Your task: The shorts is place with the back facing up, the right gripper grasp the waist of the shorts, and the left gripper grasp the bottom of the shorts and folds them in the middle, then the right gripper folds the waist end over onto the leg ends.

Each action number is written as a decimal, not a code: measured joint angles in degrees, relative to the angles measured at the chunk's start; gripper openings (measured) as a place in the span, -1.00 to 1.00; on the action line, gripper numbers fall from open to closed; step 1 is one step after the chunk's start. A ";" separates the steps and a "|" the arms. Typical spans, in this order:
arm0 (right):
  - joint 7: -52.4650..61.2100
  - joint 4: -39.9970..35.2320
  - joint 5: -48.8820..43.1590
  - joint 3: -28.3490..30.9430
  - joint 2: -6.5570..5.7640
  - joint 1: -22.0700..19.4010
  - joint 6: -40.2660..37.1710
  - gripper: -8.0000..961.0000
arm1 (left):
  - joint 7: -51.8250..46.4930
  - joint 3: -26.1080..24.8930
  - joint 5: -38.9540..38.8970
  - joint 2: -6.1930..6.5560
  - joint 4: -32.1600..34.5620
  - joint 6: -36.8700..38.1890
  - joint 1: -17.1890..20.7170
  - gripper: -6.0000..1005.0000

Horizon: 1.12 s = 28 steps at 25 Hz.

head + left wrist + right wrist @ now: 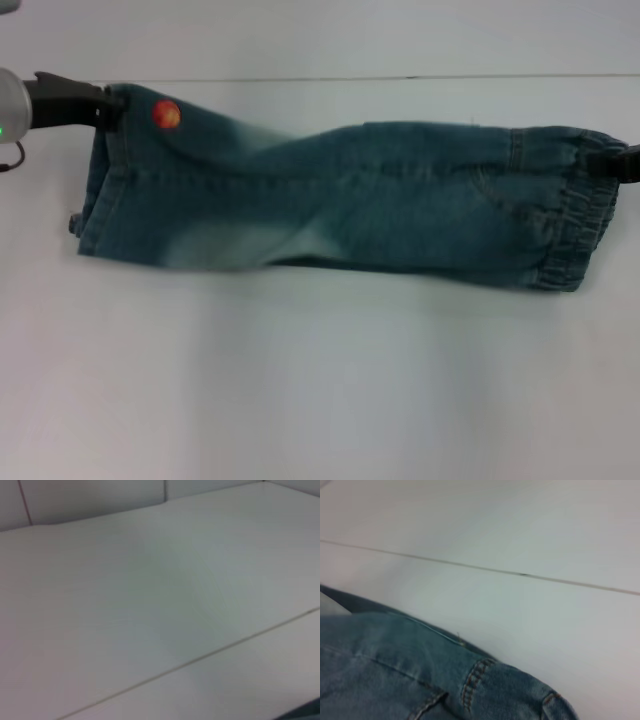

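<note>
shorts [340, 195] stretched between left gripper [108, 103] pinching leg ends [100, 190], right gripper [612, 162] pinching waist [575, 215]

A bare, staged test space, such as a robotics lab, is suggested rather than a home. A plain white tabletop [320, 380] fills every view, crossed by a thin seam line [520, 574]. Pale wall panels [90, 500] are seen behind it in the left wrist view. No household furnishings can be made out.
</note>
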 joint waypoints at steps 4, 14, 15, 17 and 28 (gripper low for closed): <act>-0.09 0.47 -0.18 -0.09 -0.28 0.03 1.50 -0.71 | 0.01 0.05 0.03 0.06 -0.77 -2.45 -0.16 -0.60; -4.09 0.12 -0.15 -0.41 1.62 0.66 5.37 -0.68 | -0.05 5.17 1.15 -0.69 -1.62 -5.71 -0.17 -0.58; -4.08 0.10 -0.30 -0.43 1.68 0.67 5.55 -0.67 | -0.21 5.35 1.26 -0.77 -1.61 -6.14 -0.10 -0.58; -3.76 -0.07 -1.06 -0.47 1.74 0.67 5.85 -0.67 | -0.30 5.46 1.38 -0.97 -1.60 -6.93 0.05 -0.58; -4.25 -5.36 -2.53 -0.98 2.69 -1.50 4.10 -0.03 | -0.06 4.72 0.00 -1.10 1.25 -7.69 2.64 -0.21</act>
